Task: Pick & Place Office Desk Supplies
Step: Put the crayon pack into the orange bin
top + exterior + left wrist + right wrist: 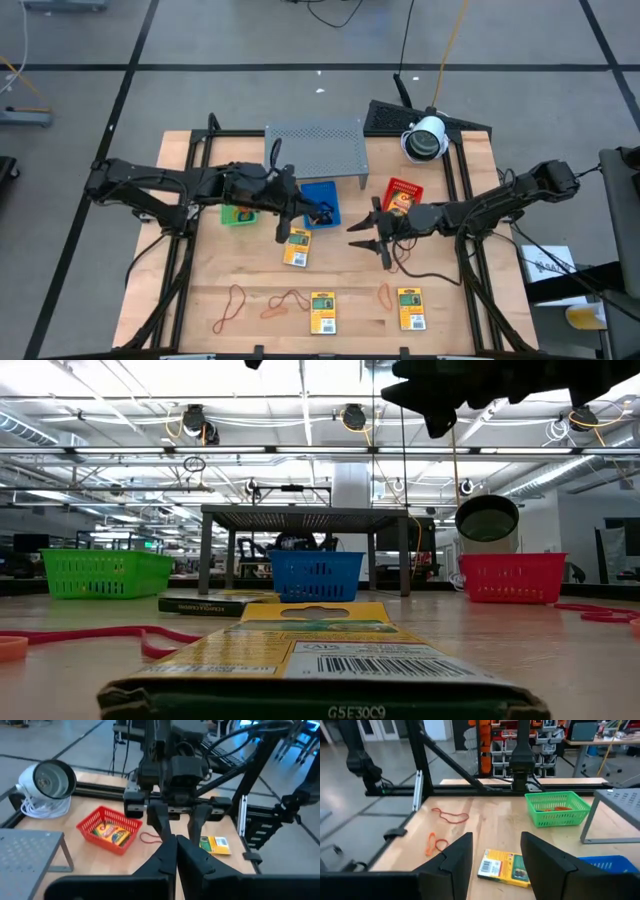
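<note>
Claws hover over the table: left claw (287,228) pressed together, seemingly empty; right claw (368,236) spread apart.

Worktop (250,280): pale wood, matt, with visible grain. Shelf (315,150): grey perforated metal, dull finish. Green tray (557,808), blue tray (315,576) and red tray (107,827): latticed plastic, slightly glossy. Yellow packets (322,312): smooth printed card or paper. Rubber-band loops (451,815): thin orange-red rubber, matt. Gripper fingers (545,857): dark, smooth, matt plastic.
</note>
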Robot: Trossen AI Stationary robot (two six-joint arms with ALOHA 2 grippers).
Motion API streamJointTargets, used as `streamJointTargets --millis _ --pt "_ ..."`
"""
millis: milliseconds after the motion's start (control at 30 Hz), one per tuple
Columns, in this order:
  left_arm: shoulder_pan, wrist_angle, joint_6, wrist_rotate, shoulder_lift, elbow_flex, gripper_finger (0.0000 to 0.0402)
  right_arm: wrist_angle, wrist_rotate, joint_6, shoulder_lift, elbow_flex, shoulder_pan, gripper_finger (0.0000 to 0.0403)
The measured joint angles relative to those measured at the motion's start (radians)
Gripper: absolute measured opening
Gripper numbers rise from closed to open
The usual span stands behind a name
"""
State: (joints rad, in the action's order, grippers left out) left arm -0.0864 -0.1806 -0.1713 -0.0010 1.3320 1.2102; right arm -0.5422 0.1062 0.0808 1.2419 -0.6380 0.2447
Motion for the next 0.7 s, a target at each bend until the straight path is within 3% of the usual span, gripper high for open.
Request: streamJointTargets --millis 200,300,500,700 --pt "0.004 -0.007 0.038 0.017 0.017 0.000 0.0005 0.099 0.051 -0.042 0.000 0.000 0.015 0.0155" --pt "0.009 -0.034 0.011 0.079 0.033 -0.002 0.0007 0.122 0.106 -0.075 0.000 0.000 0.013 0.0155" --pt "-0.006 -0.133 0.020 0.198 0.069 0.000 0.0015 0.069 0.097 -0.170 -0.008 0.000 -0.039 0.0155" --pt "-0.033 -0.268 0.076 0.247 0.068 -0.034 0.0005 0.058 -0.094 -0.180 -0.016 -0.034 -0.122 0.0155"
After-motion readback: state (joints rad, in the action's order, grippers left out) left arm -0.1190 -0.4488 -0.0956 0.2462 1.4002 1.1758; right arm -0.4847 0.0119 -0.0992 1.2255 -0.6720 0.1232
